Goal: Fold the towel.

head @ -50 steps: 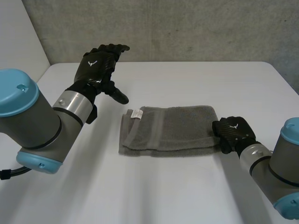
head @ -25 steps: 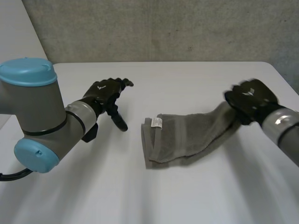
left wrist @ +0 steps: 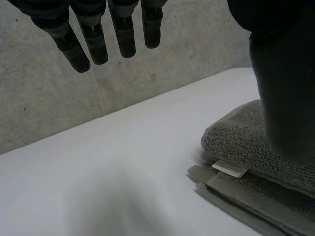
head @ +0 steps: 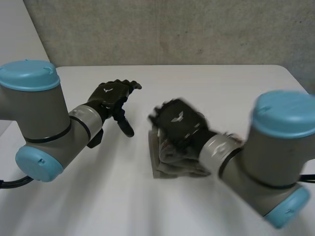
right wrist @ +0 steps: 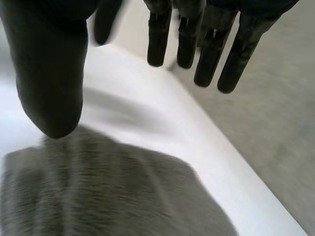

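The grey towel [head: 160, 166] lies in a folded stack at the middle of the white table [head: 206, 83]. My right hand [head: 179, 123] hovers over the stack's left part. In the right wrist view its fingers [right wrist: 158, 34] are straight, the thumb stands apart, and the towel [right wrist: 113, 196] lies under the palm with no cloth between them. My left hand [head: 112, 94] stays open just left of the towel, above the table. In the left wrist view its fingers [left wrist: 93, 34] are spread, and the towel's folded edge [left wrist: 246, 142] with a white label [left wrist: 230, 168] lies beside the thumb.
A grey concrete wall [head: 172, 29] runs behind the table's far edge. My right arm [head: 275, 152] reaches across the table's right half to the towel. Bare tabletop lies in front of the towel and to its left.
My right hand has carried the towel's right end up and over to the left, onto the stack, and its fingers have opened. The left hand lowered slightly, then held still.
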Controlling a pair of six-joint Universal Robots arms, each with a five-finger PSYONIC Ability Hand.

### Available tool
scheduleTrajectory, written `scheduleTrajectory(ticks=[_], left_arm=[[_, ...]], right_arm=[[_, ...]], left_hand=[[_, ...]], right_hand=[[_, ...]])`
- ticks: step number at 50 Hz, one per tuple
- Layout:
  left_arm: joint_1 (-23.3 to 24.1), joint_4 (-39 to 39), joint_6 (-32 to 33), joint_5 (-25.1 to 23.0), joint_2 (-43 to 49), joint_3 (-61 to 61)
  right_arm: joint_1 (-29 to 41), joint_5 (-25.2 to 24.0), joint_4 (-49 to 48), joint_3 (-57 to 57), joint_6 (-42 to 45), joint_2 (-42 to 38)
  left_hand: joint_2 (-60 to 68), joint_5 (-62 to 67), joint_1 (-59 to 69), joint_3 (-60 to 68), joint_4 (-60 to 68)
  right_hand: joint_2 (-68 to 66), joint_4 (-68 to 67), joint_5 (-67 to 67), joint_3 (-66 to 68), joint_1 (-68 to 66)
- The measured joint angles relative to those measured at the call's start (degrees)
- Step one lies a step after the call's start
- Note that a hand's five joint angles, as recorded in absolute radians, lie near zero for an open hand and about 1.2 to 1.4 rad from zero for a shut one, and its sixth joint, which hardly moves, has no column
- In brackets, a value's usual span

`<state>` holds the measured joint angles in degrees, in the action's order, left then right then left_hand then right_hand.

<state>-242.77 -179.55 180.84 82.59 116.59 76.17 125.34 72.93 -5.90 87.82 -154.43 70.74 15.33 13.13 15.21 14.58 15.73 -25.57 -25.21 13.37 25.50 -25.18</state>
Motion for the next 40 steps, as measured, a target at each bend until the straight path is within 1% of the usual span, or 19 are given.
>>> scheduleTrajectory(ticks=[3, 7, 10, 14, 20, 23, 27, 33, 40], left_arm=[[0.4, -0.4, -0.1, 0.0, 0.1, 0.0], [1.6, -1.2, -0.4, 0.0, 0.4, 0.0], [3.2, -2.0, -0.8, 0.1, 0.7, 0.0], [6.1, -4.3, -2.5, 0.9, 2.0, -0.2], [10.7, -9.0, -7.0, 4.7, 6.4, -3.2], [12.3, -9.3, -8.1, 6.1, 9.4, -6.0], [14.1, -5.9, -8.2, 7.0, 14.5, -11.2], [15.3, -1.0, -7.7, 7.5, 19.4, -15.4], [15.2, 0.5, -7.4, 7.7, 20.8, -13.4]], right_arm=[[-5.1, 0.2, -0.7, 1.5, -8.5, 4.3], [-10.2, 0.2, -1.0, 2.9, -15.1, 7.6], [-13.6, 0.1, -0.9, 3.8, -17.6, 8.6], [-15.9, 0.0, -0.6, 4.4, -18.5, 7.1], [-16.5, 0.4, -0.4, 4.5, -18.1, 1.5], [-16.3, 0.5, -0.6, 4.3, -17.9, -1.4], [-16.0, 0.7, -0.8, 3.8, -17.8, -5.3], [-15.7, 0.9, -1.0, 2.8, -18.0, -8.6], [-13.6, 1.0, -1.0, 0.6, -18.5, -11.3]], left_hand=[[0.0, 0.0, 0.0, 0.0, 0.0], [0.0, 0.0, 0.0, 0.0, 0.0], [0.0, 0.0, 0.0, 0.0, 0.0], [0.0, 0.0, 0.0, 0.0, 0.0], [0.0, 0.2, 0.0, 0.0, 0.0], [0.0, 0.2, 0.0, 0.0, 0.0], [0.0, 0.2, 0.0, 0.0, 0.0], [0.0, 0.2, 0.0, 0.0, 0.0], [0.0, 0.1, 0.0, 0.0, 0.0]], right_hand=[[3.7, 4.0, -4.1, -3.7, 2.8], [3.8, 4.5, -5.0, -3.8, 3.7], [3.8, 4.5, -5.0, -3.8, 3.7], [3.8, 4.5, -5.2, -3.8, 3.7], [7.3, 8.4, -8.8, -7.7, 7.6], [11.0, 10.6, -9.8, -11.3, 10.9], [11.3, 10.6, -9.8, -11.5, 11.7], [11.3, 10.6, -9.8, -11.5, 11.7], [11.3, 10.6, -9.8, -11.5, 11.7]])
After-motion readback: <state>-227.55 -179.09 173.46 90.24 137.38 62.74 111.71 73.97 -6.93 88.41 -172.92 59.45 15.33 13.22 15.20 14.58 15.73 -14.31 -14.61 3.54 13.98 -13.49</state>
